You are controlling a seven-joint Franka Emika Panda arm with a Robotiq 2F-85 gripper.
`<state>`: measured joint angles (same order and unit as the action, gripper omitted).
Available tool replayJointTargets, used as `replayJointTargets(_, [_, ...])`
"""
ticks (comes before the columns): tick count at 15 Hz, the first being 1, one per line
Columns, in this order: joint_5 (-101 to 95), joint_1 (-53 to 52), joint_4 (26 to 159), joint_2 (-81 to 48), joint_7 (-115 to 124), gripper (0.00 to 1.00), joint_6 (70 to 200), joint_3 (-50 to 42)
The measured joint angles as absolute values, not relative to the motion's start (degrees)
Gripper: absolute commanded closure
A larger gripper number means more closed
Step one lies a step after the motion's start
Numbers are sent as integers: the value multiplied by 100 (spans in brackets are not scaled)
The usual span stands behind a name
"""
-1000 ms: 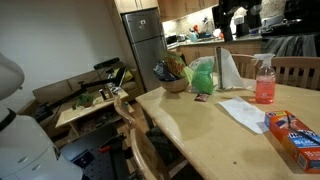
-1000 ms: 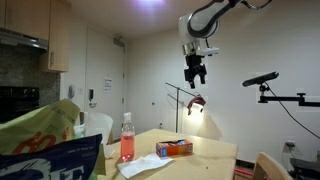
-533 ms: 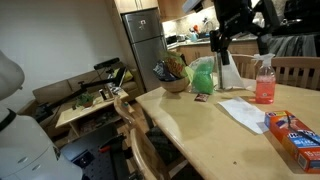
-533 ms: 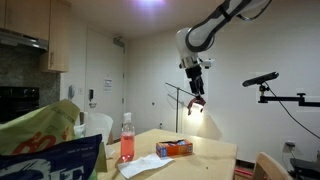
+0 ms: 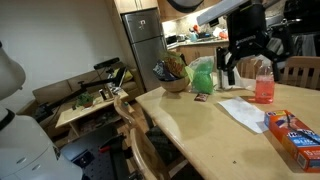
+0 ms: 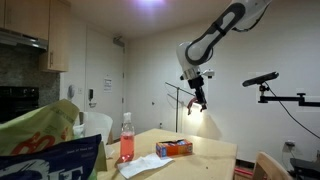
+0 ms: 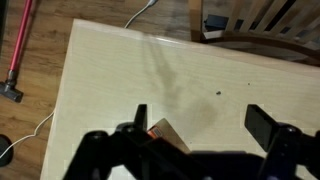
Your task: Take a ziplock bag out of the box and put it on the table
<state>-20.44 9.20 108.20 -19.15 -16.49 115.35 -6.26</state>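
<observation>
One gripper (image 6: 200, 102), two fingers (image 7: 140, 120) spread wide apart, nothing between them, hanging well above the box (image 6: 174, 147). Wrist view catches only an orange corner of the box (image 7: 165, 133) low between the jaws. One box, flat on the table (image 5: 190, 130), close to the table's near edge. One whitish limp sheet (image 5: 243, 112) lies just beside the box on the tabletop; cannot tell whether it is a ziplock bag. One pink spray bottle (image 5: 264, 82) stands beyond the sheet from the box, and one paper-towel roll (image 5: 228, 70) farther out. In wrist view, bare tabletop runs from the box to the far edge, with one chair (image 7: 250, 20) tucked in there and floor past the side edge.
</observation>
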Motion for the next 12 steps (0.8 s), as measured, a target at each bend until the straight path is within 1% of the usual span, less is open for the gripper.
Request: replayJointTargets(12, [-2050, 926, 10572, -2079, -1392, 0, 11535, -740])
